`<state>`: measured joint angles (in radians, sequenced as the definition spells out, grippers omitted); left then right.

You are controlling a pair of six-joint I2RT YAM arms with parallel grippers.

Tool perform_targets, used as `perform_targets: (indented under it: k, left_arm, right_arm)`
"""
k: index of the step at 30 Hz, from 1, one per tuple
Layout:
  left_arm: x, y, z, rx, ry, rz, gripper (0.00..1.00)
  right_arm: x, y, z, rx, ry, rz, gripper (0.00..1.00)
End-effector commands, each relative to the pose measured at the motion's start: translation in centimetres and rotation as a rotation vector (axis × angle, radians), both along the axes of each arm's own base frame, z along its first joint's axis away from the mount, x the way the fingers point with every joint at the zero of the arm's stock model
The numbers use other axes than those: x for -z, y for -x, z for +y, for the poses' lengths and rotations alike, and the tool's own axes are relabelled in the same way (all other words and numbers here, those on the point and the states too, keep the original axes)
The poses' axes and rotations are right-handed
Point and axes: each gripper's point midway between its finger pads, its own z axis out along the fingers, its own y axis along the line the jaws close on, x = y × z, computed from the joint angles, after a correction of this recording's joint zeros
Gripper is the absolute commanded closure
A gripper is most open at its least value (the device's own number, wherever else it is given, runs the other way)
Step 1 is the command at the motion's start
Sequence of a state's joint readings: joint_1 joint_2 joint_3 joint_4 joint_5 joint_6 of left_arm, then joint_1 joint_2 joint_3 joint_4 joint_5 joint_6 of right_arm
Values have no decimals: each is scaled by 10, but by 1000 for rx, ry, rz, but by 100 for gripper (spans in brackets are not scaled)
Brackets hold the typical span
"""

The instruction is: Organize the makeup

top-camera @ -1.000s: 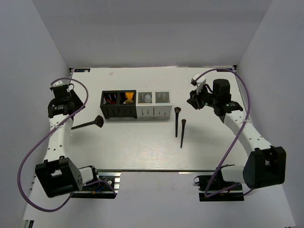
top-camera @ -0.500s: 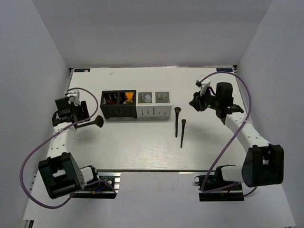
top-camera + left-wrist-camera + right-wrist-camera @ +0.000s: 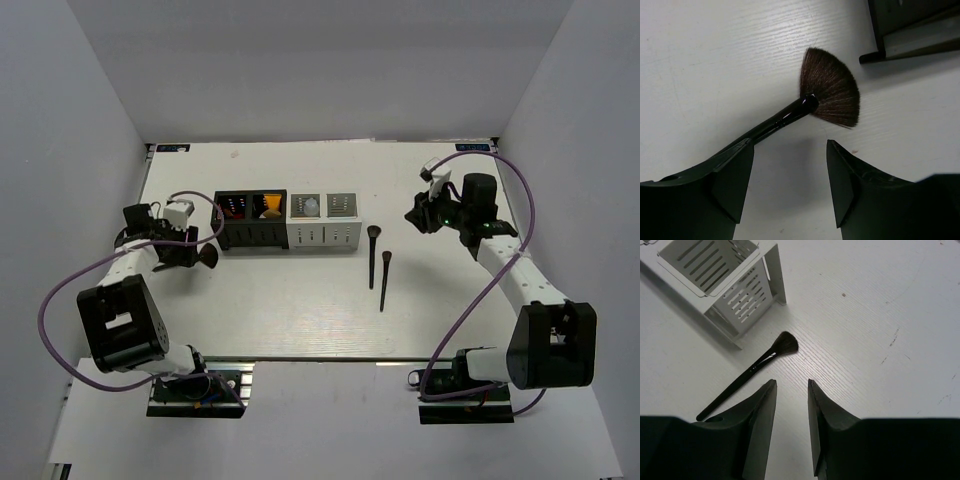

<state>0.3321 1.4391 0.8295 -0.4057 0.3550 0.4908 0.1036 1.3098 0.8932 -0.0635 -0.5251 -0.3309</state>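
Left jaws open, right nearly shut, both empty; left at fan brush (image 3: 830, 100); white table (image 3: 300, 310); grey walls (image 3: 90, 100).

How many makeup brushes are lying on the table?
3. A black fan-shaped brush lies left of the black slotted organizer box; a slim black brush and a second slim brush lie right of the grey-white slotted box. Others may hide inside the boxes.

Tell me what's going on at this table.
Makeup is being sorted into slotted boxes. The left pincer hangs open over a fan brush that lies on the table beside the black organizer; it is not gripping it. The right pincer hovers near the white organizer, slightly open and empty. Two slim brushes lie loose beside the boxes.
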Motion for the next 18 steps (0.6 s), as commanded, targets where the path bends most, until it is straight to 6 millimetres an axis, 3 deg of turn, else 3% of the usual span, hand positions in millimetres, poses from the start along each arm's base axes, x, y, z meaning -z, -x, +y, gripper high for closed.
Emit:
perform_targets:
  k: [1,6,9,18]
  left_arm:
    - [-9,-9,7,81,-66,-38,30]
    - [-6,-23,33,29,-178,-50,30]
    - [-6,-29,38,40,-202,-56,30]
    - [6,-29,24,96,-162,-63,31]
  right_arm:
    - [-4,-6,-5,-5,7,-14,63]
    - [-1,-9,-9,1,5,1,62]
    - [1,-10,-11,-1,9,9,62]
    - [4,-14,-18,8,18,37,62]
